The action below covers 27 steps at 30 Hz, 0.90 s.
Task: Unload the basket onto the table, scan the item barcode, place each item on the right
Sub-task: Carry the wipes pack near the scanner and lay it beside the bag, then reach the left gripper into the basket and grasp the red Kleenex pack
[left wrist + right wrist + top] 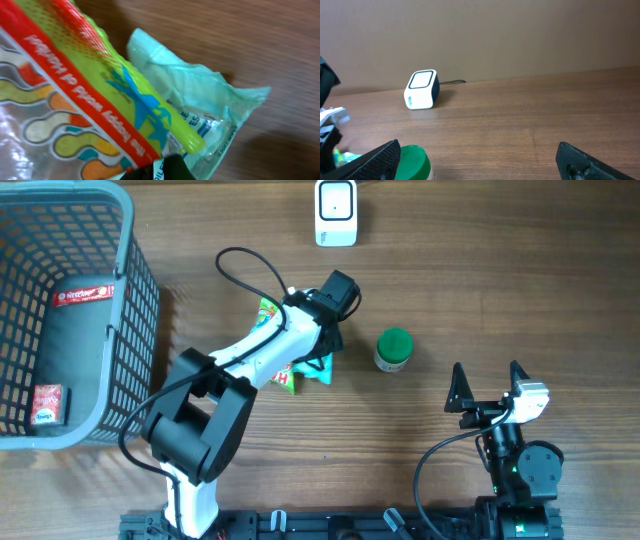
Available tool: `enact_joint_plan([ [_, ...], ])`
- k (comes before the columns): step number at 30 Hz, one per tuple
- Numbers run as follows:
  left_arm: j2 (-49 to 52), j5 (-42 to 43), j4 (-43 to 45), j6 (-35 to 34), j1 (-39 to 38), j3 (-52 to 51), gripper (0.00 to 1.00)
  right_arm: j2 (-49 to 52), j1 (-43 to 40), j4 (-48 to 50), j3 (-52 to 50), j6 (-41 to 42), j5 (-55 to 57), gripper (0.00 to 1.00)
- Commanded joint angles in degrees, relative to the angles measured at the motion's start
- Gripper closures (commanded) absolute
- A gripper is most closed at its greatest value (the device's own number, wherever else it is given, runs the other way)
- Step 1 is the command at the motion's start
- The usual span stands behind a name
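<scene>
Jaws of the right gripper [486, 372], lower right of the overhead view, stand wide open and empty above the wooden table [560, 280]. At centre, the left gripper [328, 345] is closed tight at the edge of a colourful snack bag [75, 100], which overlaps a teal packet [210, 105]; whether it pinches the bag cannot be told. Just right sits a green-lidded jar [393, 348]. A white scanner [336, 212] stands at top centre, a grey basket [135, 280] upper left.
</scene>
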Motion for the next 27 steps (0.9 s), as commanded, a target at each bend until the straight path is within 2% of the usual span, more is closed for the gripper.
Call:
enact_joint_plan([
  [1, -5.7, -6.5, -0.3, 1.0, 0.4, 2.2, 0.96, 0.0, 0.2, 0.1, -0.1, -0.1, 0.9, 0.0],
  [5, -6.1, -6.2, 1.2, 1.7, 1.0, 2.2, 0.96, 0.0, 0.2, 0.1, -0.1, -0.1, 0.9, 0.0],
  [12, 3.1, -5.9, -0.5, 1.7, 1.3, 2.1, 0.96, 0.0, 0.2, 0.1, -0.1, -0.1, 0.9, 0.0],
  [16, 8.5, -2.8, -0.9, 2.1, 1.3, 2.1, 0.96, 0.0, 0.2, 0.1, -0.1, -0.1, 0.9, 0.0],
  [19, 10.0, -4.5, -3.2, 2.3, 1.6, 2.1, 0.96, 0.0, 0.2, 0.1, -0.1, -0.1, 0.9, 0.0],
  [23, 3.7, -9.8, -9.4, 2.3, 2.0, 4.4, 0.96, 0.0, 0.2, 0.1, -0.1, -0.1, 0.9, 0.0],
  [26, -3.7, -10.2, -10.8, 4.4, 2.0, 7.6, 0.96, 0.0, 0.2, 0.1, -0.1, -0.1, 0.9, 0.0],
  [27, -6.3, -9.7, -10.8, 5.6, 1.9, 8.7, 0.83, 0.0, 0.2, 0.2, -0.1, -0.1, 0.9, 0.0],
])
